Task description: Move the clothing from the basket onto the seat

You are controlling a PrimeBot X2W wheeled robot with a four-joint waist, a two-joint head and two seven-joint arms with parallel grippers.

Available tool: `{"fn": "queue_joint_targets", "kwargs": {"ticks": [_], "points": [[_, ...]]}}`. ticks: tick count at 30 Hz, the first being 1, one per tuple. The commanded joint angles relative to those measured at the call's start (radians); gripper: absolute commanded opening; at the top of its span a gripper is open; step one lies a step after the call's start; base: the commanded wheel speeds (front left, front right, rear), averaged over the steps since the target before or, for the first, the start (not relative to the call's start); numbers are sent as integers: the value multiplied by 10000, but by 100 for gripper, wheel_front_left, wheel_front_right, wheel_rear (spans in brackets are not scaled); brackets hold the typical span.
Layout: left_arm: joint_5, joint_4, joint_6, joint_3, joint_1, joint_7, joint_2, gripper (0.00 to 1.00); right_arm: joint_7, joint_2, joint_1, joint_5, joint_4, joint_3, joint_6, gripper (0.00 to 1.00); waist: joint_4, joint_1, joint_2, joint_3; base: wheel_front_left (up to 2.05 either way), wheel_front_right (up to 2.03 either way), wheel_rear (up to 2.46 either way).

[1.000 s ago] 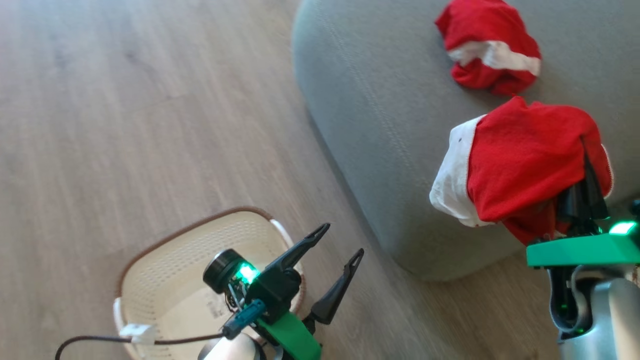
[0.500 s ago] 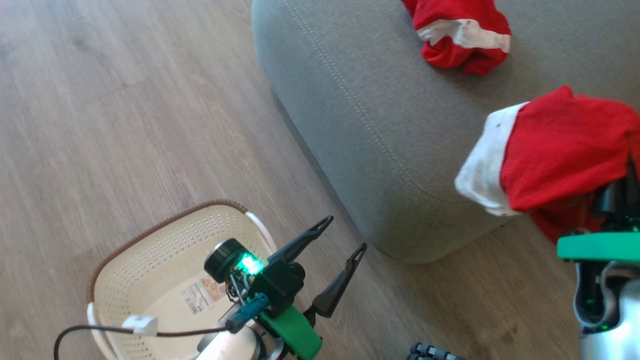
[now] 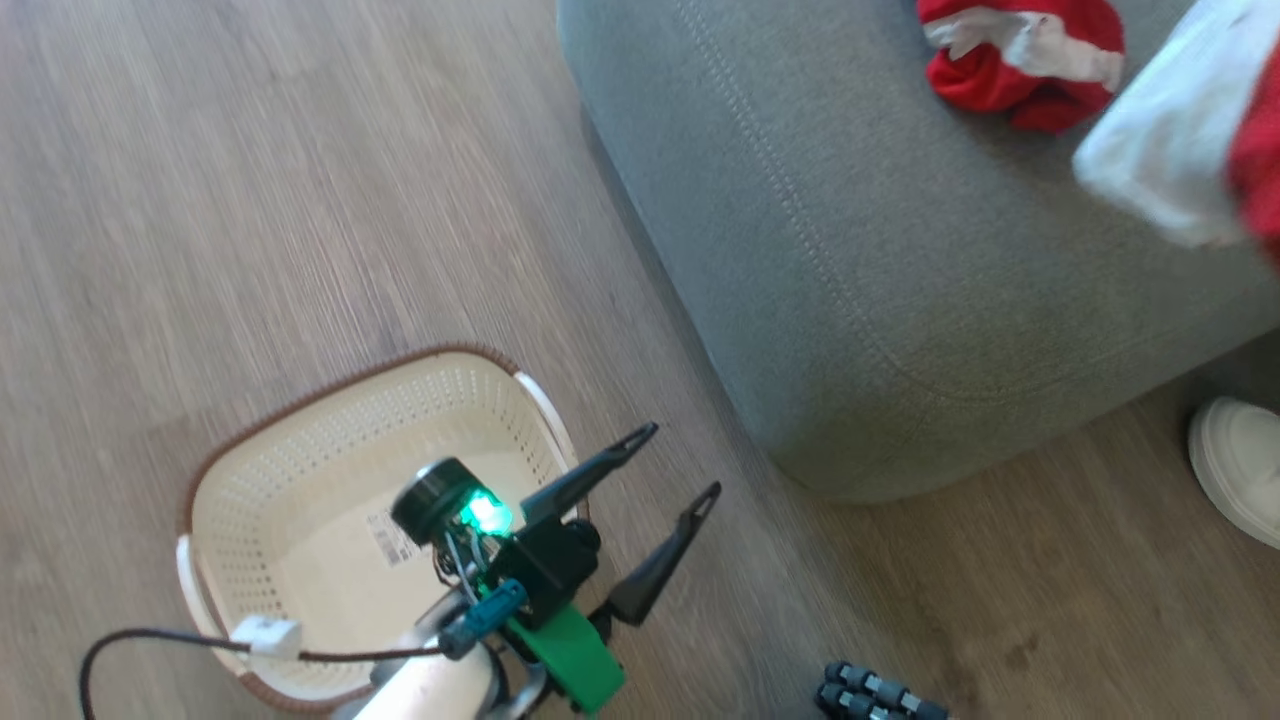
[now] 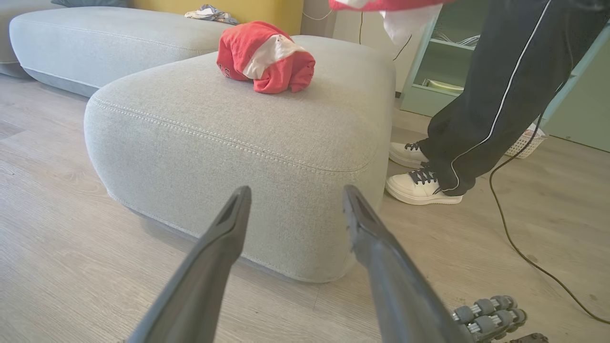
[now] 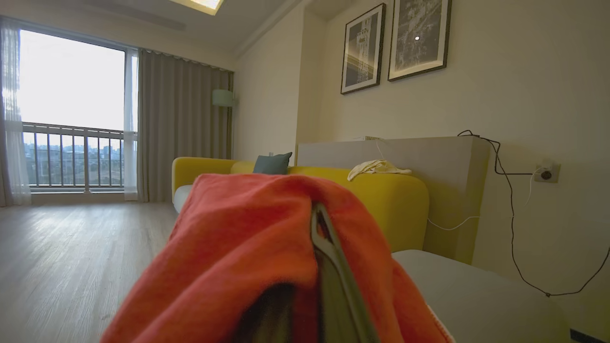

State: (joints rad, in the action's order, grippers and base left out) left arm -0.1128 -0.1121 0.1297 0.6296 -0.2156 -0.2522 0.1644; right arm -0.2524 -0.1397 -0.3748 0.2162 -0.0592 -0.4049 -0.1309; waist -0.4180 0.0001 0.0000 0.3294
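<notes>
Clamped in the right claw (image 5: pixel 318 224) at the frame's right edge over the seat (image 3: pixel 850 250), the second garment (image 3: pixel 1170 160) drapes the claw's fingers and may snag on release, sliding to the floor (image 3: pixel 250 200); the first garment (image 3: pixel 1020 60) lies upper right, the left claw (image 3: pixel 675 461) spread by the basket (image 3: pixel 300 450) at lower left.

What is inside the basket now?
Just a label sticker on the pale bottom of the basket, and nothing else that shows. The open left gripper reaches across the near corner, so that bit is hidden.
</notes>
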Motion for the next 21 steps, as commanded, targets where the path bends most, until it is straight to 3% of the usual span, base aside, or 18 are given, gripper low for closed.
{"fn": "queue_joint_targets", "kwargs": {"ticks": [1,8,15,21], "points": [[87,365,9,-162,-359,-95,96,100,-94,-284,-560,122,-307,78,2,0,39,-1,0,366,0,0,0],[110,596,9,42,-776,-95,778,100,-94,-852,-2499,306,347,-444,2,0,117,-1,0,1602,0,0,0],[81,947,10,58,-1189,-95,1279,100,57,-1710,-4791,381,2075,-913,2,0,414,-1,0,2754,0,0,0],[100,1181,10,195,-1514,-95,1475,100,107,-2208,-6165,-289,3756,-838,2,0,790,-1,0,3395,0,0,0]]}}
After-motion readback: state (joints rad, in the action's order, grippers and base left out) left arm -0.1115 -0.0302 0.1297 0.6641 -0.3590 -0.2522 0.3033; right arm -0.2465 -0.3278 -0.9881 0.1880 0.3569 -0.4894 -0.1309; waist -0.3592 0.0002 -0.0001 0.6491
